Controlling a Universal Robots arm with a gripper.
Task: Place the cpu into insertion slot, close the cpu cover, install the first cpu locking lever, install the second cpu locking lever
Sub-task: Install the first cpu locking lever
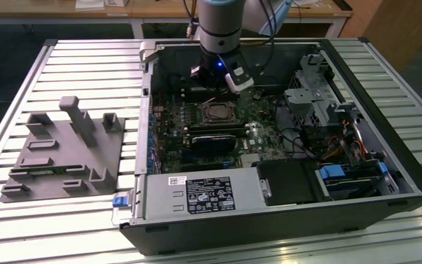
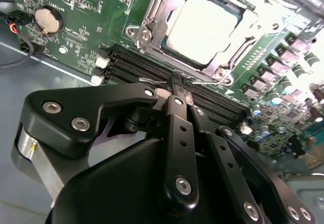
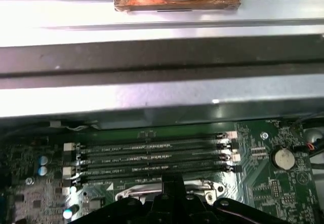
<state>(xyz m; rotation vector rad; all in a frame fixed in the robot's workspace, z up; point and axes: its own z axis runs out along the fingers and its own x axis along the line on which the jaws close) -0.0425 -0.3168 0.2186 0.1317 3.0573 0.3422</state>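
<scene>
Pale silver cpu (image 2: 202, 26) flat in the insertion slot (image 1: 204, 113); shiny cpu cover (image 2: 152, 8) framing its face

Robotics lab or workshop. A ribbed aluminium-profile table (image 1: 86, 60) carries an opened black desktop computer case (image 1: 270, 225) and a grey moulded parts fixture (image 1: 57, 165). A wooden workbench (image 1: 35, 11) stands behind.

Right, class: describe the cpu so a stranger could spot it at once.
Inside the open computer case, find the green motherboard. Beside its long black memory slots sits a shiny metal frame; the cpu is the square within it, the only flat, plain, pale silver-grey face among dark, cluttered parts.
</scene>
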